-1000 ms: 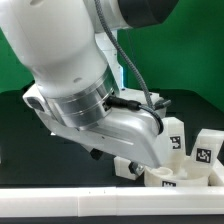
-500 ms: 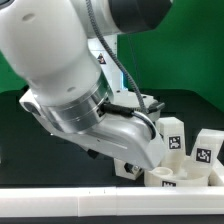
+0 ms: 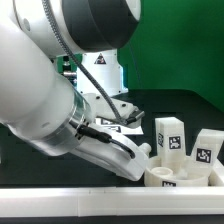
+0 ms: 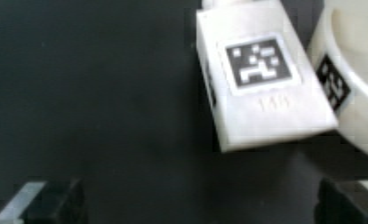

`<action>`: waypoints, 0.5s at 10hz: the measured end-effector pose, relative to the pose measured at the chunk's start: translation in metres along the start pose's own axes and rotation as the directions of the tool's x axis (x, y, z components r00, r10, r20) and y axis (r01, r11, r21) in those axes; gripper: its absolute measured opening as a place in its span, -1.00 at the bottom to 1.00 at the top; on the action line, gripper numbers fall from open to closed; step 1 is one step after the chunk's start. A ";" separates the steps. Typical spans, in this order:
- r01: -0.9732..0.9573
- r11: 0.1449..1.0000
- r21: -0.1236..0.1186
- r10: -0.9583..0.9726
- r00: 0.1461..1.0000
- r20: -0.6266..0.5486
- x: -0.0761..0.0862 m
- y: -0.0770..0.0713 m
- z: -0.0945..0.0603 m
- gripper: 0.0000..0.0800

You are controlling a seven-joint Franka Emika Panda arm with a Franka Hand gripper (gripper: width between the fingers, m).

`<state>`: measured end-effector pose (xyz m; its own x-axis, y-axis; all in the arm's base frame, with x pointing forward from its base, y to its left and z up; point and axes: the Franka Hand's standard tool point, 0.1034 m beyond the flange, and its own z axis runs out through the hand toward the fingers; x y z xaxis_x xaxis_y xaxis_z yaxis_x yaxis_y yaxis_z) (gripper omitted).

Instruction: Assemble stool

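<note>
The white round seat (image 3: 172, 178) lies at the exterior view's lower right. Two white legs with tags stand in it, one (image 3: 170, 135) nearer the arm and one (image 3: 207, 148) further right. A third leg is in view. My gripper (image 3: 138, 162) is low over the table, just left of the seat, mostly hidden by the arm. In the wrist view a tagged leg (image 4: 261, 80) lies on the table beside the seat. My gripper (image 4: 202, 205) is open and empty, with its dark fingertips (image 4: 48, 200) set wide apart, short of the leg.
A long white bar (image 3: 80, 203) runs along the front of the table. The marker board (image 3: 112, 122) lies behind the arm on the black table. The arm's bulk fills the exterior view's left half. A green wall stands at the back.
The arm has turned and swung, its wrist moving toward the exterior view's left and lower. The nearer leg now shows fully. The parts have not moved.
</note>
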<state>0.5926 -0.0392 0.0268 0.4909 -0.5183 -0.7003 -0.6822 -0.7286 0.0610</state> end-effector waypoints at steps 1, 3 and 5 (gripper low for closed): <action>-0.001 1.000 0.000 0.001 1.000 0.000 0.000 0.000 0.000 0.62; 0.020 1.000 0.024 -0.019 0.998 -0.053 0.002 -0.017 -0.001 0.62; 0.110 0.993 0.044 -0.105 0.990 -0.089 -0.007 -0.034 0.004 0.62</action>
<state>0.6103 -0.0086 0.0265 0.6062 -0.4763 -0.6370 -0.6475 -0.7605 -0.0476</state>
